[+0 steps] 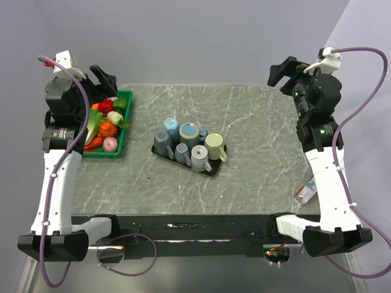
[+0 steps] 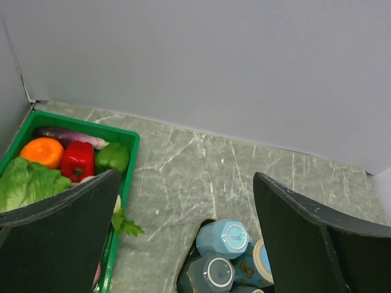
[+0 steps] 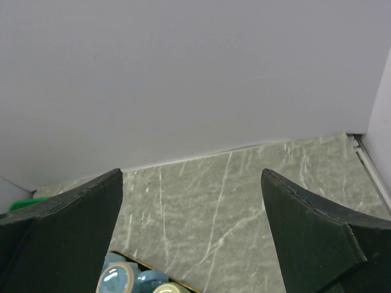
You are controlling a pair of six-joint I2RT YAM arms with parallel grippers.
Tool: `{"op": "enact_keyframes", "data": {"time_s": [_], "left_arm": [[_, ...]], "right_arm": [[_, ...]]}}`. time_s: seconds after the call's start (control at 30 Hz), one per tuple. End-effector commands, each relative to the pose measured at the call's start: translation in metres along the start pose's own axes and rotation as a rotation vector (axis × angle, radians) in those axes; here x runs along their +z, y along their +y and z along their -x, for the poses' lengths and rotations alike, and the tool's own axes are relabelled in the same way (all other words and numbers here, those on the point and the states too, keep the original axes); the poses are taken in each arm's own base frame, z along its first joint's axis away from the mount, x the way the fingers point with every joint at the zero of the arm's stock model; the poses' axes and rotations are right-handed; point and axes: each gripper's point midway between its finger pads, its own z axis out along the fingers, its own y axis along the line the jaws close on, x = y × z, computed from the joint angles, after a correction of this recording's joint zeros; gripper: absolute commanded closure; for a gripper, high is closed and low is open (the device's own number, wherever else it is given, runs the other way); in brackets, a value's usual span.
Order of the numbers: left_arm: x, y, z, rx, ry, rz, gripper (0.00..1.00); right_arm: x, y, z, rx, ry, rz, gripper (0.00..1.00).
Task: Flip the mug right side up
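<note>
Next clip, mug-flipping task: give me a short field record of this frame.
mugs: several, clustered on a dark tray, some base-up
left pincer: open, raised, holding nothing, near the green crate
right pincer: open, raised, holding nothing, far right
green crate contents: vegetables
task state: no mug touched yet

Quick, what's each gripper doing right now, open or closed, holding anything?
Left gripper: open, holding nothing.
Right gripper: open, holding nothing.
</note>
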Motion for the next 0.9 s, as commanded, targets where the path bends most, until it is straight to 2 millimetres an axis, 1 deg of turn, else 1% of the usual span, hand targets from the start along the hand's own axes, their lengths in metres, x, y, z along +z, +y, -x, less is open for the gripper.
{"op": "enact_keyframes", "data": {"time_s": [0.0, 0.07, 0.1, 0.13, 0.2, 0.23, 0.27, 0.33, 0.37, 0.4, 0.43, 0.47, 0.5, 0.53, 0.57, 0.6, 0.63, 0.67, 0.7, 0.73, 0.77, 0.8, 0.83, 0.87], "left_arm": [[-0.004, -0.006, 0.002, 0.018, -0.032, -0.045, 0.04], [0.000, -0.003, -0.008, 0.018, -0.004, -0.042, 0.04], [0.002, -0.002, -0.017, 0.021, 0.016, -0.045, 0.04], [0.004, 0.000, -0.022, 0.022, 0.027, -0.040, 0.04], [0.008, 0.009, -0.031, 0.006, 0.038, 0.000, 0.04], [0.010, 0.011, -0.034, 0.003, 0.044, 0.008, 0.04], [0.012, 0.013, -0.038, -0.003, 0.050, 0.017, 0.04], [0.017, 0.018, -0.044, -0.015, 0.065, 0.039, 0.04], [0.019, 0.017, -0.044, -0.032, 0.064, 0.039, 0.04], [0.020, 0.019, -0.051, -0.037, 0.071, 0.037, 0.04], [0.020, 0.014, -0.048, -0.040, 0.051, 0.007, 0.04], [0.020, 0.014, -0.058, -0.045, 0.066, -0.007, 0.04], [0.020, 0.012, -0.061, -0.046, 0.066, -0.023, 0.04], [0.020, 0.009, -0.061, -0.061, 0.060, -0.038, 0.04], [0.019, 0.007, -0.064, -0.075, 0.072, -0.048, 0.04], [0.017, 0.004, -0.066, -0.078, 0.091, -0.062, 0.04], [0.016, 0.001, -0.071, -0.043, 0.119, -0.090, 0.04], [0.013, -0.006, -0.076, -0.035, 0.151, -0.128, 0.04], [0.012, -0.007, -0.077, -0.037, 0.161, -0.136, 0.04], [0.012, -0.007, -0.080, -0.041, 0.169, -0.136, 0.04], [0.011, -0.006, -0.083, -0.046, 0.175, -0.134, 0.04], [0.009, -0.007, -0.084, -0.052, 0.174, -0.137, 0.04], [0.009, -0.007, -0.085, -0.067, 0.173, -0.140, 0.04], [0.009, -0.006, -0.092, -0.081, 0.186, -0.140, 0.04]], "right_arm": [[-0.009, 0.002, -0.008, 0.011, 0.041, 0.021, 0.00], [-0.010, 0.004, -0.021, 0.001, 0.087, 0.045, 0.00], [-0.012, 0.012, -0.028, -0.021, 0.122, 0.104, 0.00], [-0.015, 0.012, -0.043, -0.034, 0.183, 0.114, 0.00], [-0.014, 0.012, -0.061, -0.044, 0.253, 0.127, 0.00], [-0.018, 0.009, -0.076, -0.043, 0.320, 0.125, 0.00], [-0.018, 0.009, -0.091, -0.045, 0.364, 0.131, 0.00], [-0.023, 0.009, -0.112, -0.032, 0.440, 0.144, 0.00], [-0.028, 0.006, -0.131, -0.026, 0.505, 0.137, 0.00], [-0.031, 0.008, -0.140, -0.022, 0.532, 0.143, 0.00], [-0.034, 0.009, -0.149, -0.017, 0.555, 0.140, 0.00], [-0.039, 0.008, -0.162, -0.016, 0.573, 0.142, 0.00], [-0.044, 0.017, -0.171, -0.028, 0.583, 0.177, 0.00], [-0.047, 0.020, -0.177, -0.035, 0.580, 0.183, 0.00], [-0.052, 0.017, -0.188, -0.046, 0.591, 0.174, 0.00], [-0.055, 0.023, -0.193, -0.041, 0.602, 0.188, 0.00], [-0.060, 0.030, -0.199, -0.035, 0.626, 0.207, 0.00], [-0.064, 0.035, -0.208, -0.026, 0.657, 0.217, 0.00], [-0.069, 0.041, -0.215, -0.016, 0.688, 0.244, 0.01], [-0.077, 0.056, -0.225, -0.028, 0.715, 0.299, 0.00], [-0.085, 0.060, -0.239, -0.050, 0.744, 0.329, 0.00], [-0.088, 0.065, -0.247, -0.095, 0.742, 0.358, 0.00], [-0.095, 0.074, -0.256, -0.127, 0.756, 0.396, 0.00], [-0.110, 0.085, -0.275, -0.166, 0.801, 0.453, 0.00]]}}
